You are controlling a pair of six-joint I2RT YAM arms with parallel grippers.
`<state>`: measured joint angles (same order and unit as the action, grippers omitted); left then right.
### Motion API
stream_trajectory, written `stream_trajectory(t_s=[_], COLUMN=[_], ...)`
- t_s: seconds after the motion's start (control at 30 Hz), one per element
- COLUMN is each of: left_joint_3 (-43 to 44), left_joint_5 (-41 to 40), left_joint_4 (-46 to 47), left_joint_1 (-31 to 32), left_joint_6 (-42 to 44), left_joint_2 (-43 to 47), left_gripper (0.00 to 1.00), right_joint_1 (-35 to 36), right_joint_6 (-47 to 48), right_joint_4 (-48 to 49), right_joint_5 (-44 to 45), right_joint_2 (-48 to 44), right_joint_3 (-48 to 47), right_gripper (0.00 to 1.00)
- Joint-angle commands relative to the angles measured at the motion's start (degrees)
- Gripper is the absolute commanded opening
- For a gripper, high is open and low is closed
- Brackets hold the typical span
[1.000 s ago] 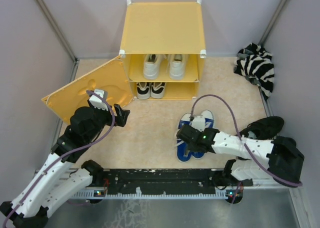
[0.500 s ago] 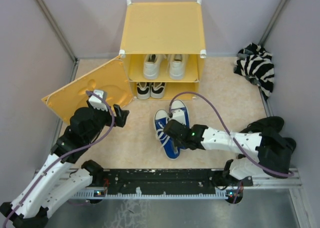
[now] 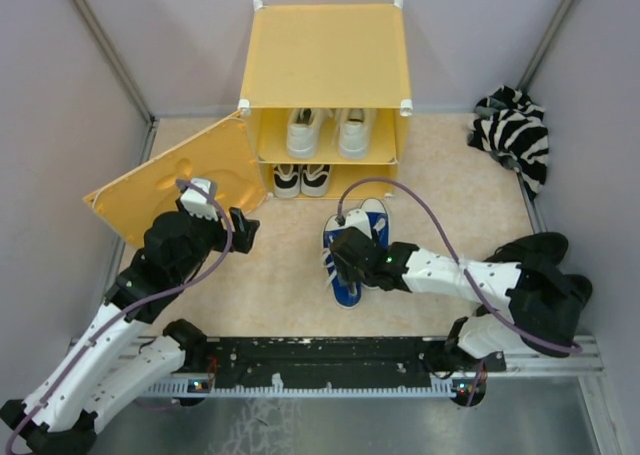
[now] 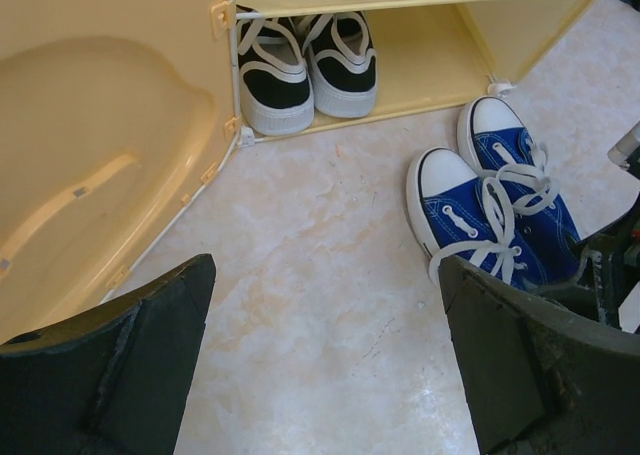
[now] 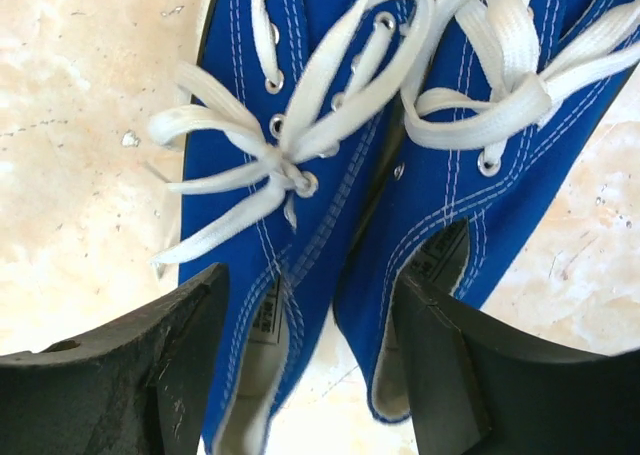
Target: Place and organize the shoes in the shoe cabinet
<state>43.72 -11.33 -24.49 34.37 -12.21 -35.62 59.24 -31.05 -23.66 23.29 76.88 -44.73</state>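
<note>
The blue shoes (image 3: 356,247) lie side by side on the floor just in front of the shoe cabinet (image 3: 325,55), toes toward it. My right gripper (image 3: 350,267) is over their heels and open. Its fingers (image 5: 170,365) straddle the two inner walls of the blue shoes (image 5: 300,165) without pinching them. The white shoes (image 3: 327,130) sit on the upper shelf. Below them, at the left of the lower shelf, are the black-and-white shoes (image 3: 301,179) (image 4: 305,65). My left gripper (image 3: 240,230) (image 4: 325,355) hangs open and empty over bare floor beside the cabinet door (image 3: 180,175).
The cabinet's door (image 4: 90,175) lies swung open to the left. A black pair of shoes (image 3: 530,253) rests at the right by my right arm. A black-and-white striped cloth (image 3: 515,130) is at the back right. Pale grey walls close in at the left, right and back.
My right gripper dragged the blue pair left and up toward the cabinet, then opened its jaws. The left arm has not moved.
</note>
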Motion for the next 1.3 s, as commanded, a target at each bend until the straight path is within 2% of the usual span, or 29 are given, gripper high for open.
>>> stream_trajectory(t_s=[0.0,0.23,0.33,0.53,0.73,0.93,1.07,1.23,1.27], left_joint_3=[-0.2,-0.3,-0.6,-0.9,-1.2,-1.6,-1.7,-1.9,-1.9], left_joint_5=[0.4,1.8,1.9,1.8,1.3,1.7,1.5,1.7,1.8], left_joint_4=[1.0,2.1,2.4,2.2,2.0,2.5,2.4,2.4,2.4], left_joint_1=[0.1,0.1,0.1,0.1,0.1,0.1,0.1,0.1,0.1], left_joint_6=[-0.6,-0.7,-0.9,-1.0,-0.5,-0.7,-0.7,-0.8,-0.8], left_joint_2=[-0.4,-1.7,-2.0,-1.7,-1.8,-2.2,-2.1,-2.0,-2.0], left_gripper=[0.99,0.99,0.99,0.99,0.99,0.99,0.99,0.99,0.99], right_joint_1=[0.3,0.4,0.3,1.9,2.0,1.9,1.7,1.7,1.7], right_joint_6=[-0.6,-6.4,-9.6,-18.0,-17.9,-14.6,-13.8,-14.7,-14.9], right_joint_4=[-1.5,-16.7,-19.0,-16.6,-10.5,-2.2,2.2,4.5,5.0], right_joint_5=[-0.8,5.0,5.3,8.1,6.5,10.7,12.5,14.0,14.6], right_joint_2=[-6.9,-13.0,-12.1,-10.7,-9.2,-10.4,-11.6,-8.6,-8.3], right_joint_3=[-2.8,-6.7,-5.7,0.6,4.3,9.2,12.2,13.3,13.7], right_gripper=[0.65,0.66,0.66,0.66,0.66,0.64,0.59,0.52,0.48])
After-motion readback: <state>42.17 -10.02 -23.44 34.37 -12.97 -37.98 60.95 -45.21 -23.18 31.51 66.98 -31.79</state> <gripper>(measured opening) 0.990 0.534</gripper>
